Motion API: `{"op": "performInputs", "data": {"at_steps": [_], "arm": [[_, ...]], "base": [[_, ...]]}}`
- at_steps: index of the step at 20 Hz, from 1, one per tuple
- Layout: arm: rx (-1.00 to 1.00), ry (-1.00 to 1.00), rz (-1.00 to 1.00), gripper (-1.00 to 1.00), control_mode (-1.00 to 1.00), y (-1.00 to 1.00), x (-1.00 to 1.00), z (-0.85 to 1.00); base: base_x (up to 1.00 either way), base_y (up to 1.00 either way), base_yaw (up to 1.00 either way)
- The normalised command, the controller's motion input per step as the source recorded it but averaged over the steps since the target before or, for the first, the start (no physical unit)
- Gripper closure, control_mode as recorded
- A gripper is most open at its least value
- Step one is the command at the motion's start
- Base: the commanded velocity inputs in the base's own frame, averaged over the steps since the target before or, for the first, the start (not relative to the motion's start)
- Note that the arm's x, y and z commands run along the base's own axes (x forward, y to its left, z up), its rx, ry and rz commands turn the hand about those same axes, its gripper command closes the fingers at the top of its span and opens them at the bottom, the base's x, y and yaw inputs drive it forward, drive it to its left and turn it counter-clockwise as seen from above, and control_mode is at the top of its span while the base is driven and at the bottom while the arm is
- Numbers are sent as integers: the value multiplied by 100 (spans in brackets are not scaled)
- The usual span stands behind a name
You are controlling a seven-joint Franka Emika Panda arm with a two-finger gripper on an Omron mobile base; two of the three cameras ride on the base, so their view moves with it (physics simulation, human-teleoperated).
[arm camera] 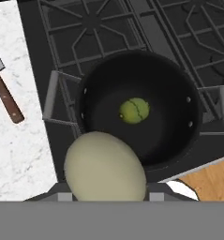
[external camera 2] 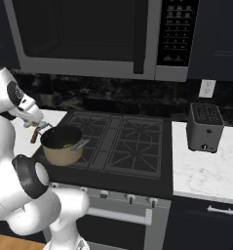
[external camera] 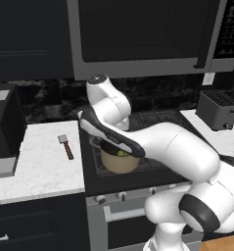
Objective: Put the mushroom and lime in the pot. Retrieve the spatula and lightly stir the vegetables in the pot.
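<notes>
The tool's fingertips are hidden in the hand view by the mushroom (arm camera: 105,168), a pale beige rounded cap that sits large at the bottom edge, so the tool is clamped on the mushroom. In the left base view the arm's dark-and-white forearm crosses in front of the pot (external camera: 120,160) and covers most of its rim, and the tool itself cannot be made out behind it. In the right base view the wrist is cut off at the left edge, just above the pot (external camera 2: 62,145).

The white arm rises from the base, bends forward over the stove (external camera 2: 119,141) and points its hand down over the front left burner, with the mushroom held above the pot's near rim.

The pot is round and tan on the outside, dark inside, with two grey side handles, and stands on the front left burner grate. The lime (arm camera: 134,110), small, round and yellow-green, lies on the pot's dark bottom near its middle.

The spatula (external camera: 66,146) lies flat on the white marble table (external camera: 35,166) left of the stove, well apart from the pot, its grey square blade pointing toward the wall and its red-brown handle toward the front edge.
</notes>
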Motion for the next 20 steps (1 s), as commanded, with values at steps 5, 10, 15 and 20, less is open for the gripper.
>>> {"op": "performInputs", "data": {"at_steps": [5, 10, 15, 20], "arm": [[0, 4, -11, 100, -100, -82, 24, -8], [0, 5, -2, 100, -100, -28, 49, -37], [0, 2, 0, 100, -100, -1, 52, -47], [0, 0, 0, 100, -100, 0, 16, -58]], "base": [[0, 0, 0], [0, 0, 0], [0, 0, 0], [0, 0, 0]]}}
